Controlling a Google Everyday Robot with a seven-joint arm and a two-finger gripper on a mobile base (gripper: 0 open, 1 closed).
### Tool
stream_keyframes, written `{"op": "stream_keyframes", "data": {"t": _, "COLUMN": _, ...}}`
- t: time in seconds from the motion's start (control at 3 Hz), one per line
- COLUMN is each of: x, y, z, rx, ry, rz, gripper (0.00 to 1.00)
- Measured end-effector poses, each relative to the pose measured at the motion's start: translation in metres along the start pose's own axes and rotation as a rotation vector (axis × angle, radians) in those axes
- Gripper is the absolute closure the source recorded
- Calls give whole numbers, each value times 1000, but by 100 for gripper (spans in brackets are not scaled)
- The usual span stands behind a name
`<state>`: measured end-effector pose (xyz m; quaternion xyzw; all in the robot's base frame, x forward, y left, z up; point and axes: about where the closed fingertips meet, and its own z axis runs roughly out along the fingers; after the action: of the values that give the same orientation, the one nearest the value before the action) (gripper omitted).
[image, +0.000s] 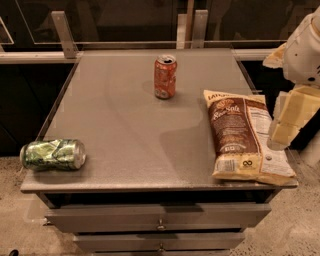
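The hand (284, 126) hangs at the right edge of the view, above the right rim of the surface (125, 135). Whether it is spread or pressed together, I cannot tell; it holds nothing that I can see. The nearest thing is the bag of chips (242, 137), which lies flat just beside the hand, on the side toward the middle. Its long axis runs from the far side to the near edge. An orange can (165, 76) stands upright further back, well apart. A crushed green can (53, 154) lies on its side at the near left corner.
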<state>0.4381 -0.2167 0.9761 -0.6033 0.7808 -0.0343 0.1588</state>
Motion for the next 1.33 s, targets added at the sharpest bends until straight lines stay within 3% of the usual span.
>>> {"op": "stream_keyframes", "data": {"t": 0.67, "x": -5, "y": -1, "z": 1, "rx": 8, "ry": -20, "rz": 2, "gripper": 0}}
{"op": "stream_keyframes", "data": {"t": 1.33, "x": -60, "y": -8, "z": 37, "rx": 10, "ry": -226, "rz": 13, "gripper": 0}}
